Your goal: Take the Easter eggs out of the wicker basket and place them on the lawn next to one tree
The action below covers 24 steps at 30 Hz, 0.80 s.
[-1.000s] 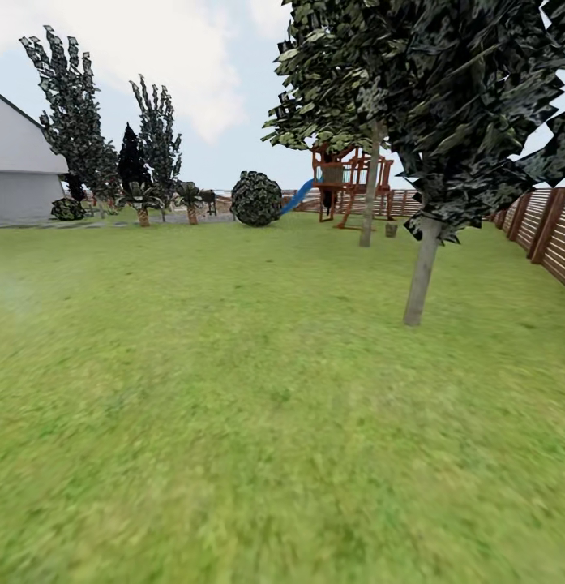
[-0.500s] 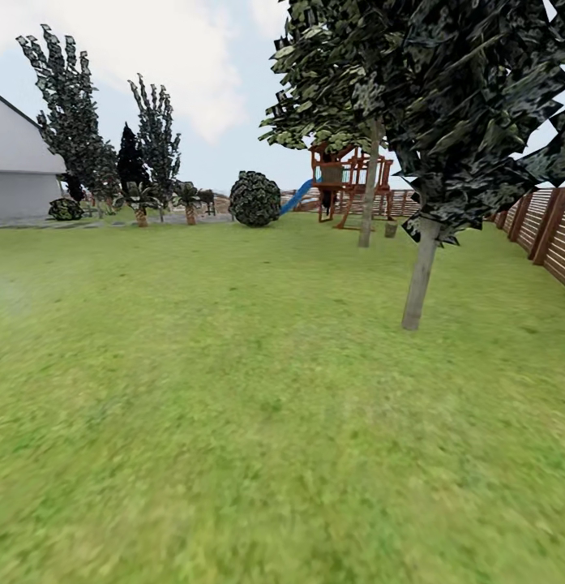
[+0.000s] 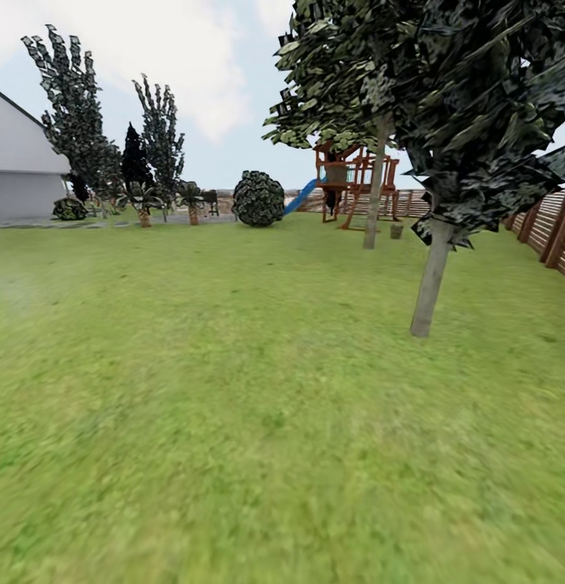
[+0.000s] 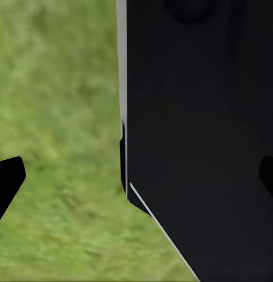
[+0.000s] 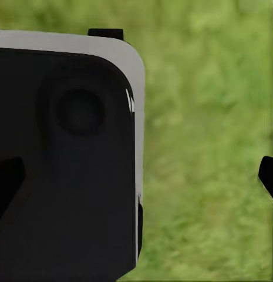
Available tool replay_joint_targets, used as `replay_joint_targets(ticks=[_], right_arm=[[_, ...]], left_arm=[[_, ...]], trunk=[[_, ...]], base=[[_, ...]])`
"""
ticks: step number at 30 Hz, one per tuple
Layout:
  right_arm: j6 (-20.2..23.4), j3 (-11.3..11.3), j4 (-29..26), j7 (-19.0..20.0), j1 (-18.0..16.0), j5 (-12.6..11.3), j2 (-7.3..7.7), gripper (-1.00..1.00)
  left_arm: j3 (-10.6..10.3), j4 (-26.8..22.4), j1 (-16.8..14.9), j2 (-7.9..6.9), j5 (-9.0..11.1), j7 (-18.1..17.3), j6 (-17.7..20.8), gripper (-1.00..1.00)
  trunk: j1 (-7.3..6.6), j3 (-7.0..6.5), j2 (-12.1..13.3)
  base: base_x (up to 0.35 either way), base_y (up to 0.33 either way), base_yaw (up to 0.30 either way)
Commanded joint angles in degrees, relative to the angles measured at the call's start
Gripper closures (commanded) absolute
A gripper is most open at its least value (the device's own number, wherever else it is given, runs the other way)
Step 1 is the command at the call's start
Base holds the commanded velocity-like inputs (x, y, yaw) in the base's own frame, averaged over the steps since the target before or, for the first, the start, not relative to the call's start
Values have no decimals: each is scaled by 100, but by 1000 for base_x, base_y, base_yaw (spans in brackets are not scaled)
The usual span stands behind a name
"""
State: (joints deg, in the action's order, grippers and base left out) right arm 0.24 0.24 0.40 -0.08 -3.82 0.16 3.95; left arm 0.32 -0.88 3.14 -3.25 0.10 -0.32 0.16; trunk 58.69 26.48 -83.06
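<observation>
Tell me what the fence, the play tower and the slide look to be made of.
Fence: brown horizontal slats between posts, apparently stained wood. Play tower: reddish-brown beams and braces, likely wood too. Slide: smooth plain blue chute, probably plastic; too distant to be sure.

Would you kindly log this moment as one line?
phase: in transit | head view: lawn, nearest tree, play tower, fence | both grippers open, nothing held

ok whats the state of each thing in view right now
left hand: open, fingertips far apart, nothing between them
right hand: open, nothing held
near tree: upright on the lawn, nothing at its base
far tree: upright, in front of the play tower
lawn: flat, no eggs on the visible part
slide: sloping down from the play tower
fence: standing along the right
</observation>
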Motion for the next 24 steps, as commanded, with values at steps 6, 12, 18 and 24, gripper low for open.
replay_joint_targets(ticks=[6, 12, 18, 24], right_arm=[[3, -3, 4, -1, -4, 2, 0, -100], [3, 2, 4, 0, -4, 2, 0, -100], [3, 2, 4, 7, -4, 2, 9, -100], [3, 0, 4, 7, -4, 2, 10, -100]], left_arm=[[3, -9, 2, -8, -1, -3, 2, -100], [3, -13, 2, -9, 3, -3, 2, -100], [3, -18, 2, -9, 4, -3, 2, -100], [3, -18, 2, -9, 2, -3, 2, -100]], trunk=[[4, 4, -2], [4, 4, -2], [4, 4, -2], [4, 4, -2]], base=[[337, 0, 234], [337, 0, 236], [337, 0, 54], [337, 0, 1]])
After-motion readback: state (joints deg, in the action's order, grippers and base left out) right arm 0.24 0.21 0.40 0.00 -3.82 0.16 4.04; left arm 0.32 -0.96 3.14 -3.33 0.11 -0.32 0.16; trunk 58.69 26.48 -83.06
